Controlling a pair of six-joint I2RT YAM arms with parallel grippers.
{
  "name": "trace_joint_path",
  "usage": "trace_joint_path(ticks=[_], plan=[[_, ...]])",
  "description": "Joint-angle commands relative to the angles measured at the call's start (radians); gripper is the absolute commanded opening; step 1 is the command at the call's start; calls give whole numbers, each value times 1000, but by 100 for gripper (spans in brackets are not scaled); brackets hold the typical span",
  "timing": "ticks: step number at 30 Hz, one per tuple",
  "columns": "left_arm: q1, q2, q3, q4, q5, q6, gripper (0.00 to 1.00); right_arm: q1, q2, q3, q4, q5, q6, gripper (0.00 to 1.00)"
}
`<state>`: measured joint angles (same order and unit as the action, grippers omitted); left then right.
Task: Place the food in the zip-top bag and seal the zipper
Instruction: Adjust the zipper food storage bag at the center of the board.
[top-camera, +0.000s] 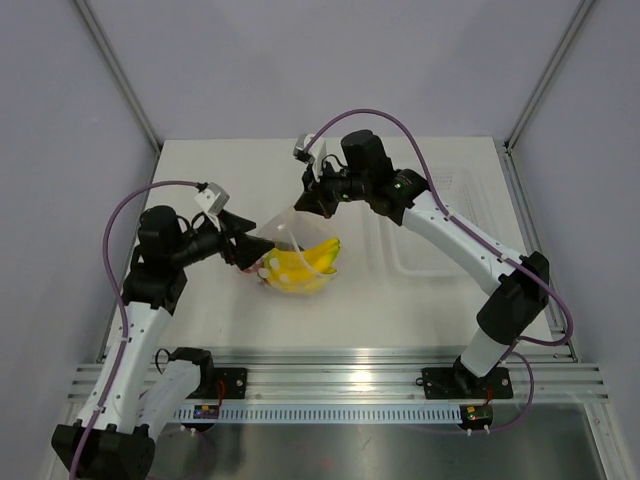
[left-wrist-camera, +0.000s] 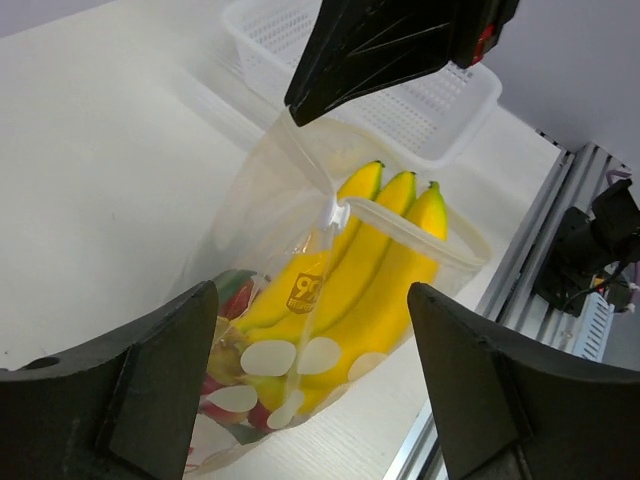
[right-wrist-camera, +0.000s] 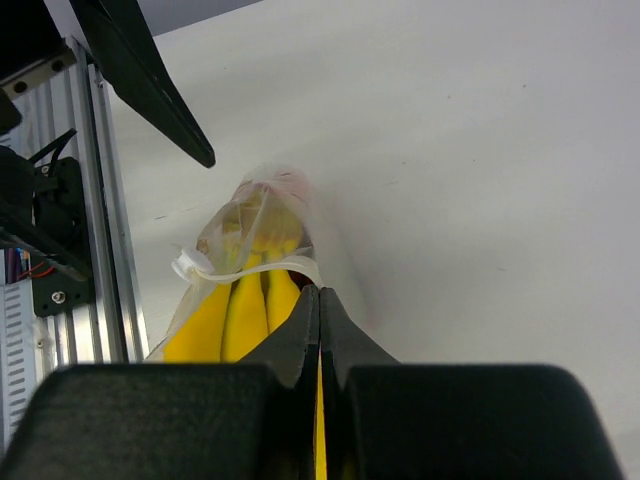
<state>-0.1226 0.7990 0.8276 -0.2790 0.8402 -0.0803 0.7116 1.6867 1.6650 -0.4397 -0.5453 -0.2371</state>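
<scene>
Right hand (right-wrist-camera: 320, 298) pinches the zip-top bag (left-wrist-camera: 262, 200) rim; left hand (left-wrist-camera: 312, 385) spread; bananas (left-wrist-camera: 385, 265) point tips toward that rim.

Left arm (top-camera: 150, 290) comes up the left of frame, elbow bent, wrist turned toward centre. My left gripper (top-camera: 247, 249) stands wide apart. Right arm (top-camera: 452, 236) arcs from lower right; my right gripper (top-camera: 306, 205) is pinched tight.
</scene>
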Motion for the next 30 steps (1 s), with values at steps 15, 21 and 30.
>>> trace_joint_path(ticks=[15,21,30], plan=[[-100,181,1,221,-58,221,44,-6,-7,15,76,-84,48,0],[-98,200,7,268,-62,157,51,-9,1,21,58,-104,33,0],[-98,132,86,163,-225,68,85,-15,-7,12,75,-101,44,0]])
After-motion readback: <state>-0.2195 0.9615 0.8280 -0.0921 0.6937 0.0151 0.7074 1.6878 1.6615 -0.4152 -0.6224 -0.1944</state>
